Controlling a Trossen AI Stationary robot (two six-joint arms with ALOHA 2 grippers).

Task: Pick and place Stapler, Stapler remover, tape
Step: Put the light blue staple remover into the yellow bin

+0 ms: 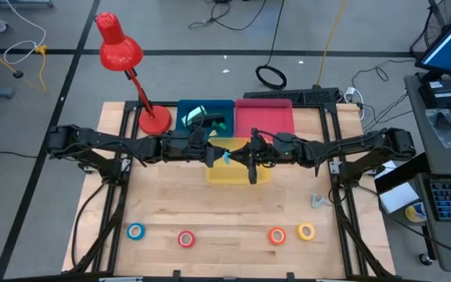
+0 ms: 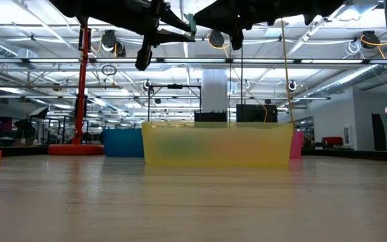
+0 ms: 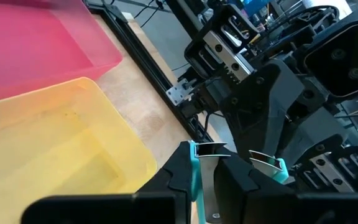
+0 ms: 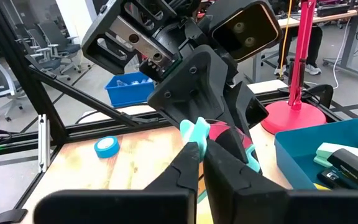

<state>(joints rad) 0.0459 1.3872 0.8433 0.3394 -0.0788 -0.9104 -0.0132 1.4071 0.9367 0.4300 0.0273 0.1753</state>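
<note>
Wooden table (image 1: 233,211) carrying a yellow bin (image 1: 218,178) mid-table. Hovering above it: left gripper (image 3: 207,163) clamping the teal stapler remover (image 3: 194,171), right gripper (image 4: 199,146) pinching it too. Lying in the blue bin (image 1: 182,106): stapler (image 4: 347,168). Lining the near edge: 4 tape rolls (image 1: 186,238).

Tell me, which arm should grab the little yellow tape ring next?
The right arm, probably. The small yellow tape ring lies at the wooden table's front, on the robot's right. The right gripper and left gripper both hang over the yellow plastic bin, so the left would reach farther across.
</note>
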